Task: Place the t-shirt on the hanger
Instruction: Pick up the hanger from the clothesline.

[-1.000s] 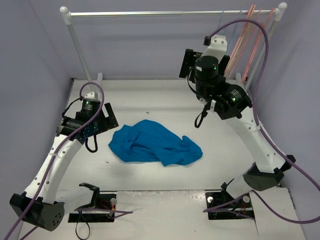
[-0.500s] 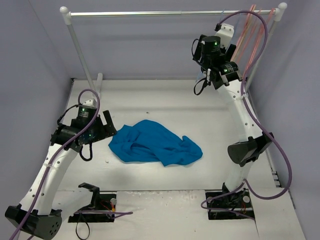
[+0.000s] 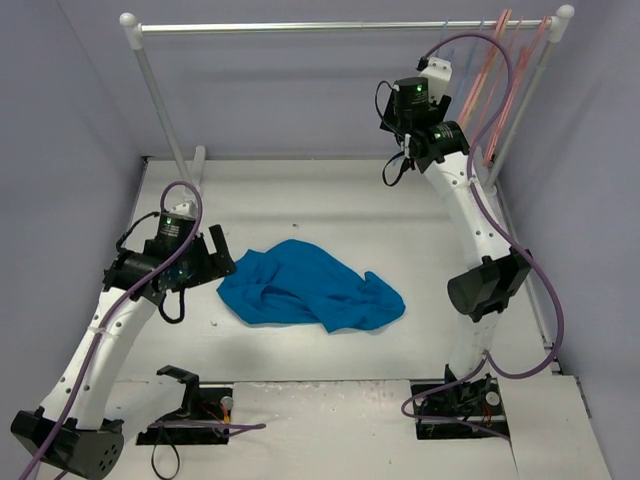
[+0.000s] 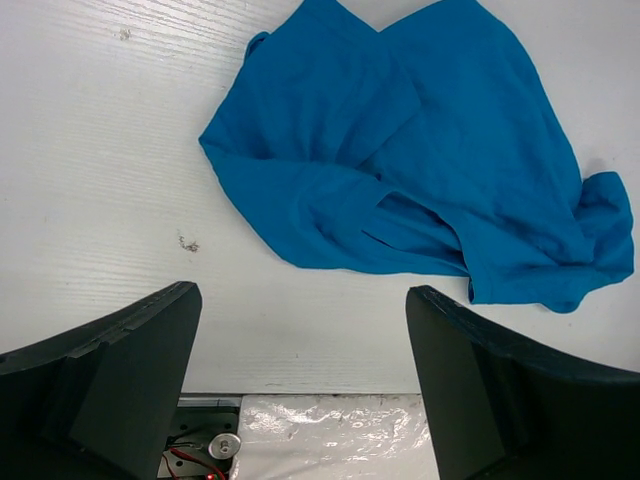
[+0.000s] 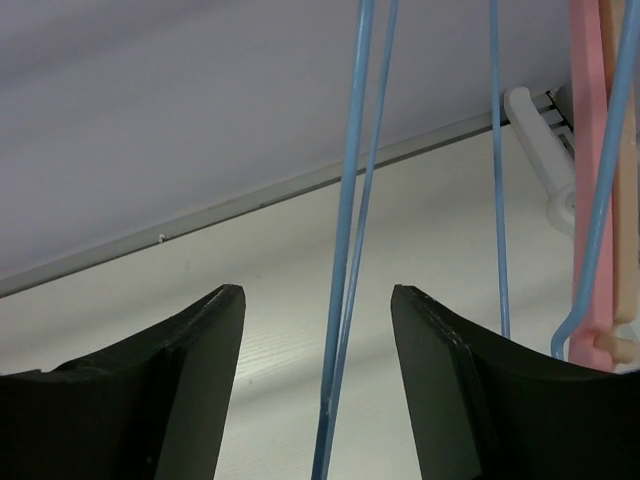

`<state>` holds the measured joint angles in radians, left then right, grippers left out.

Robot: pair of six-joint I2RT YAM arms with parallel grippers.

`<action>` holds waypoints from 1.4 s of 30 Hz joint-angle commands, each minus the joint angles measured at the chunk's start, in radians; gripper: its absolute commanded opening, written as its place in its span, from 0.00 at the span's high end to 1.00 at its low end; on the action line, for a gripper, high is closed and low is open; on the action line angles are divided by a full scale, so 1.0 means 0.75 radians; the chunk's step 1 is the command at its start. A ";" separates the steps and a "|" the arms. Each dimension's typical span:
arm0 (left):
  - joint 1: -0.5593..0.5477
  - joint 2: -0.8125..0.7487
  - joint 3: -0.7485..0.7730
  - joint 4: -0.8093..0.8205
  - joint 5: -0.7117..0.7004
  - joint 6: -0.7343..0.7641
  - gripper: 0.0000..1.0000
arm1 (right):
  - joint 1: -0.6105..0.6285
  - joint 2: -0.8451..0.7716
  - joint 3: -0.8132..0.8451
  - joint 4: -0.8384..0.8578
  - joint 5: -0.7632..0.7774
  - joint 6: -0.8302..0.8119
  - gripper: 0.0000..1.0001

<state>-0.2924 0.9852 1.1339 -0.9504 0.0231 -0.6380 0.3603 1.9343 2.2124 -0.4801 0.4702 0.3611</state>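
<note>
The blue t-shirt (image 3: 310, 285) lies crumpled on the table's middle; it also shows in the left wrist view (image 4: 420, 170). My left gripper (image 3: 222, 256) is open and empty, just left of the shirt and above the table (image 4: 302, 292). The light-blue wire hanger (image 5: 345, 250) hangs from the rail at the back right, faint in the top view (image 3: 446, 38). My right gripper (image 5: 318, 295) is open, raised to the hangers, with the hanger's two wires between its fingers and touching neither. The right wrist (image 3: 415, 100) hides the fingers from above.
A clothes rack with a metal rail (image 3: 330, 27) spans the back. Pink and salmon hangers (image 3: 497, 60) hang beside the blue one, also in the right wrist view (image 5: 585, 180). Another blue wire (image 5: 497, 170) hangs to the right. The rack's white foot (image 5: 540, 140) stands below.
My right arm has moved down and back toward the hangers on the rail. My left arm has moved slightly toward the front. The shirt has not moved.
</note>
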 commanded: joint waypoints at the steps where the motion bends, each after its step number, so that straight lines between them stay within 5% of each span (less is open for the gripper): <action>1: 0.009 -0.009 0.012 0.026 0.022 0.018 0.15 | -0.006 -0.024 0.038 0.041 0.054 0.032 0.40; 8: 0.009 0.008 0.012 0.042 0.041 0.022 0.15 | -0.008 -0.077 -0.011 0.006 0.116 0.007 0.59; 27: 0.009 0.034 0.020 0.058 0.069 0.022 0.15 | -0.020 -0.176 -0.058 -0.004 0.069 -0.109 0.89; 30: 0.009 0.042 0.020 0.061 0.076 0.022 0.15 | -0.020 -0.200 -0.068 0.024 0.030 -0.158 1.00; 42: 0.009 0.053 0.032 0.069 0.076 0.022 0.15 | -0.018 -0.386 -0.227 0.315 -0.220 -0.442 1.00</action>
<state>-0.2924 1.0195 1.1309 -0.9375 0.0788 -0.6350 0.3523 1.7447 2.0399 -0.4095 0.3801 0.1116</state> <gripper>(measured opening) 0.851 0.080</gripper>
